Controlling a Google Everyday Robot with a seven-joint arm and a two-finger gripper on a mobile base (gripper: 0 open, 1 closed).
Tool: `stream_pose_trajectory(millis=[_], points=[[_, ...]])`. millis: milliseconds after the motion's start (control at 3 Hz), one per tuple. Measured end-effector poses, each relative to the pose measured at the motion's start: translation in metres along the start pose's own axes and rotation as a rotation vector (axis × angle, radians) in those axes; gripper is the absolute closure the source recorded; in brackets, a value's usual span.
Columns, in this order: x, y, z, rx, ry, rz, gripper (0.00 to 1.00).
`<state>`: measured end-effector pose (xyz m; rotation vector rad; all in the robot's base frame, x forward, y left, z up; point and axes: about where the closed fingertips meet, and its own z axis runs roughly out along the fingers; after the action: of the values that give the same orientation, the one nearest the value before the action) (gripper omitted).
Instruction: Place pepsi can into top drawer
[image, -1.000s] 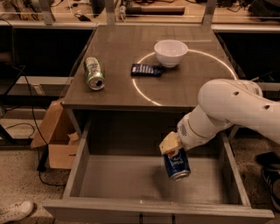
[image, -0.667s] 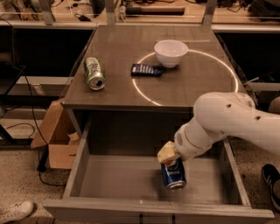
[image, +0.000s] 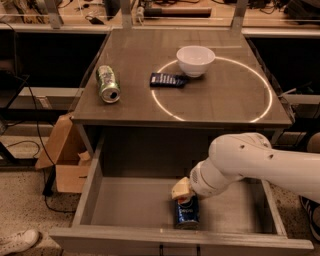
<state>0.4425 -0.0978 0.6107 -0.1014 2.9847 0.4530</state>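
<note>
Left on the tabletop: green can on its side. Below, top drawer pulled open. Inside, close behind the front panel, right of centre: pepsi can, upright, top clamped by gripper directly above. White arm reaching in from the right.

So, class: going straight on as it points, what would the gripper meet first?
The gripper, low inside the wide grey top drawer, grips the dark-blue pepsi can; probably the drawer floor next, depth unclear.

Cream hand atop dark-blue pepsi can, grey drawer.
</note>
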Motion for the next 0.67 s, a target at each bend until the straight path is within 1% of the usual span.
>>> stream_pose_trajectory(millis=[333, 667], points=[[0.0002, 0.0003, 0.0007, -0.001, -0.001, 0.003, 1.0], [0.0002, 0.0003, 0.0007, -0.001, -0.001, 0.003, 0.82]])
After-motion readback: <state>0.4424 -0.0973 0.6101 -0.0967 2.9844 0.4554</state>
